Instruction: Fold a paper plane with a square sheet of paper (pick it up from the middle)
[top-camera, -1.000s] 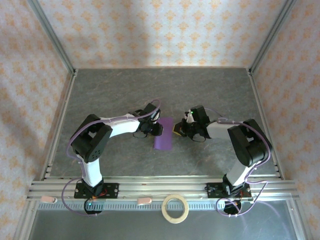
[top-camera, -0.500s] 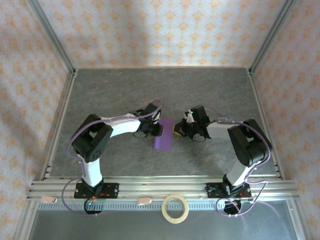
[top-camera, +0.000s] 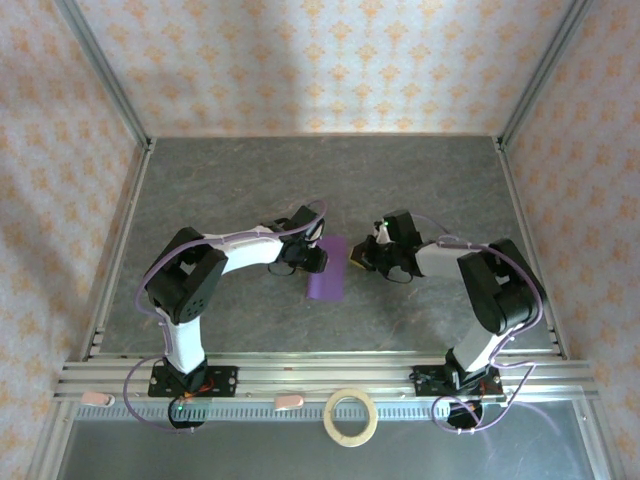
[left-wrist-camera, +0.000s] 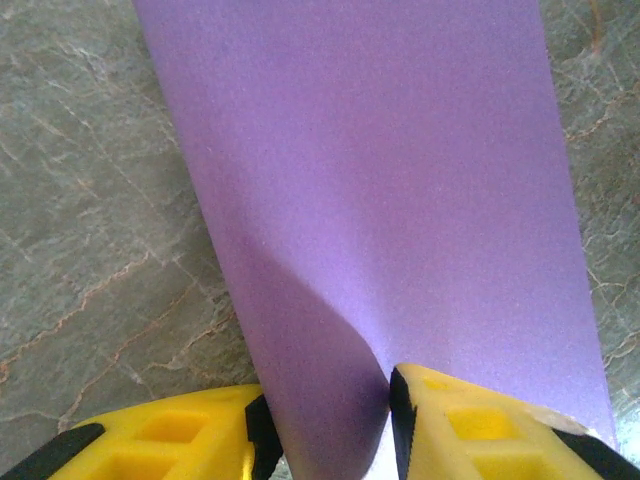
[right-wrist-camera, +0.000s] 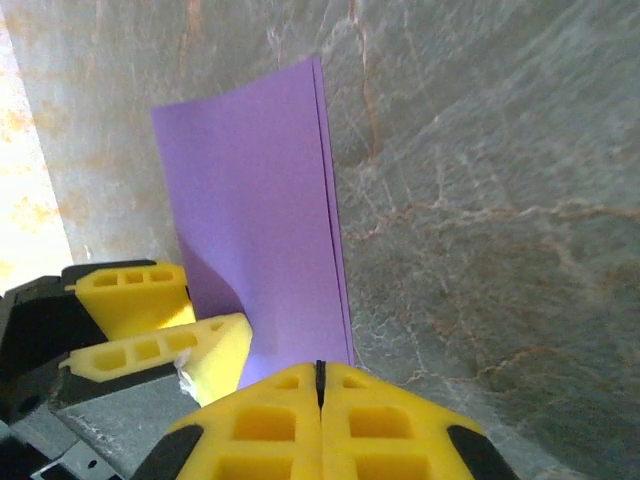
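Left wrist: my left gripper (left-wrist-camera: 325, 410) is part open around the paper (left-wrist-camera: 380, 180) at its half-fold; right gripper (right-wrist-camera: 320, 385) is pressed shut and should flatten the crease next.

1. Two robot arms: the left arm (top-camera: 190, 285) and the right arm (top-camera: 495, 290).
2. Two grippers, the left gripper (top-camera: 318, 258) and the right gripper (top-camera: 357, 258), each with two yellow fingers (right-wrist-camera: 290, 420).
3. One purple sheet of paper (top-camera: 328, 272).
4. One tan tape ring (top-camera: 331, 420).
5. Two pink tabs: a left tab (top-camera: 97, 398) and a middle tab (top-camera: 290, 401).
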